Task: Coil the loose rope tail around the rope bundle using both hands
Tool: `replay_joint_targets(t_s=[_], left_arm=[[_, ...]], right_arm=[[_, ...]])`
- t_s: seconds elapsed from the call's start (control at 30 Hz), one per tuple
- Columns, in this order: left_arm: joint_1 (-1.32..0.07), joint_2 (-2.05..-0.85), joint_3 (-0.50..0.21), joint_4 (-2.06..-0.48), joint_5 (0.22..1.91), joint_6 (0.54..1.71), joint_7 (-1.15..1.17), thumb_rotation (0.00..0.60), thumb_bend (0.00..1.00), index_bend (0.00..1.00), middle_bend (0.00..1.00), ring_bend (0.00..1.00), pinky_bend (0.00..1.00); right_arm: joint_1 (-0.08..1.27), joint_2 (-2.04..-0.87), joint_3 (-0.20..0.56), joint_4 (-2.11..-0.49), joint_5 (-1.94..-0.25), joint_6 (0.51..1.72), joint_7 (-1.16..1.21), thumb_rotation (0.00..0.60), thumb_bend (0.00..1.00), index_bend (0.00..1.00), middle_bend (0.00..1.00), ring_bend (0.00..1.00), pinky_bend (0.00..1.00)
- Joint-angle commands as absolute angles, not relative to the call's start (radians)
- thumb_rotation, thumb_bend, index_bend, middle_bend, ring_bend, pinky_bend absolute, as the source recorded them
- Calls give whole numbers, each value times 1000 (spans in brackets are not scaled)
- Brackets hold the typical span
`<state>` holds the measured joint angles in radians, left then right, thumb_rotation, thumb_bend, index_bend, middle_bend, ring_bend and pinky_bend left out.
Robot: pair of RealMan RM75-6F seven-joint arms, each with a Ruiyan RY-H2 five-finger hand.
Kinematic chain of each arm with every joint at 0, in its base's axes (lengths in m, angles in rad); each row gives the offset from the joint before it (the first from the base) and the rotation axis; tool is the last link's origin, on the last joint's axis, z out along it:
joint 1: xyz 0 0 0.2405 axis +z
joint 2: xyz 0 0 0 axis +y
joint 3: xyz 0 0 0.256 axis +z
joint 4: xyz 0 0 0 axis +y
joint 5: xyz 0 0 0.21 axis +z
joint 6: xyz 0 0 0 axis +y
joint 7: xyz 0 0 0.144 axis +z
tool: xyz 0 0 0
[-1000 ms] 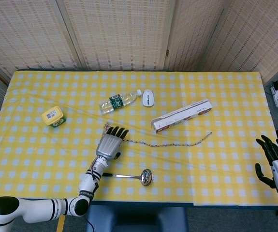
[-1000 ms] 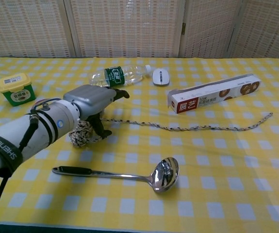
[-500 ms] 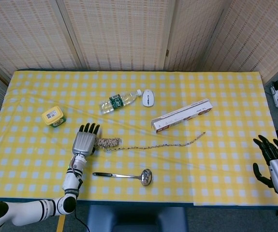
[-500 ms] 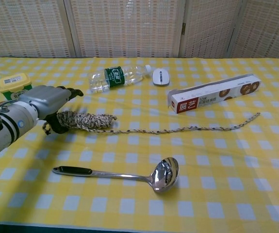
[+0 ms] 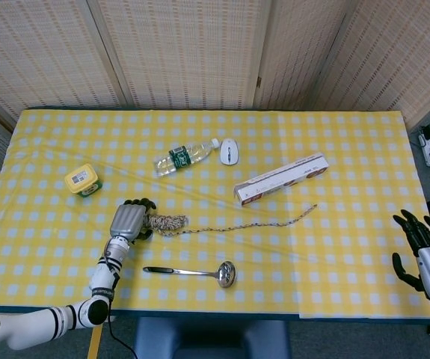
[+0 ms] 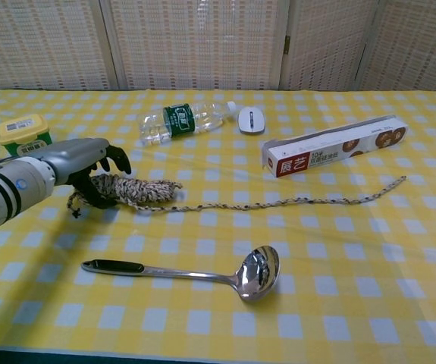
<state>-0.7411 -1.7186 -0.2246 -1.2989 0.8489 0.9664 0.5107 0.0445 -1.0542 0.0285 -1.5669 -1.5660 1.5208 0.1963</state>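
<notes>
The rope bundle (image 5: 168, 221) (image 6: 143, 189) lies on the yellow checked tablecloth, left of centre. Its loose tail (image 5: 252, 224) (image 6: 293, 201) runs out to the right in a nearly straight line and ends at a frayed tip (image 6: 403, 180). My left hand (image 5: 129, 221) (image 6: 81, 163) is closing on the bundle's left end, its fingers curling over the top and the thumb tucked beneath. My right hand (image 5: 424, 250) hangs beyond the table's right edge, fingers spread and holding nothing; the chest view does not show it.
A steel ladle (image 5: 192, 272) (image 6: 187, 273) lies in front of the rope. Behind it are a water bottle (image 5: 185, 155) (image 6: 187, 119), a white mouse (image 5: 229, 150) (image 6: 251, 120) and a long box (image 5: 282, 178) (image 6: 331, 145). A yellow-lidded tub (image 5: 81, 180) (image 6: 24, 138) stands at the left.
My left hand has pulled the bundle leftward, drawing the tail after it, and its fingers have since begun to curl over the bundle's left end. The right hand has barely moved.
</notes>
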Motion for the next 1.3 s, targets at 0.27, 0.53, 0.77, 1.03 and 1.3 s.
replay_joint_targets(t_s=[0.27, 0.53, 0.77, 1.03, 1.3], left_arm=[[-752, -1735, -222, -1264, 860, 963, 492, 600, 319, 416, 364, 358, 321], [-747, -1742, -211, -1230, 904, 950, 434, 600, 355, 540, 500, 474, 449], [-738, -1728, -189, -1202, 949, 918, 380, 600, 432, 584, 544, 510, 577], [-720, -1714, -166, -1174, 1054, 915, 265, 600, 532, 637, 619, 580, 661], [-701, -1677, -145, -1173, 1223, 963, 76, 600, 581, 686, 678, 636, 733]], right_arm=[[44, -1058, 29, -1559, -1561, 1517, 202, 600, 560, 117, 70, 142, 0], [47, -1059, 30, -1560, -1559, 1509, 199, 600, 560, 117, 70, 142, 0], [51, -1053, 31, -1570, -1558, 1501, 184, 600, 560, 117, 70, 143, 0], [65, -1049, 34, -1586, -1557, 1481, 168, 600, 560, 117, 71, 145, 0], [99, -1058, 63, -1597, -1517, 1436, 128, 600, 559, 187, 133, 211, 82]])
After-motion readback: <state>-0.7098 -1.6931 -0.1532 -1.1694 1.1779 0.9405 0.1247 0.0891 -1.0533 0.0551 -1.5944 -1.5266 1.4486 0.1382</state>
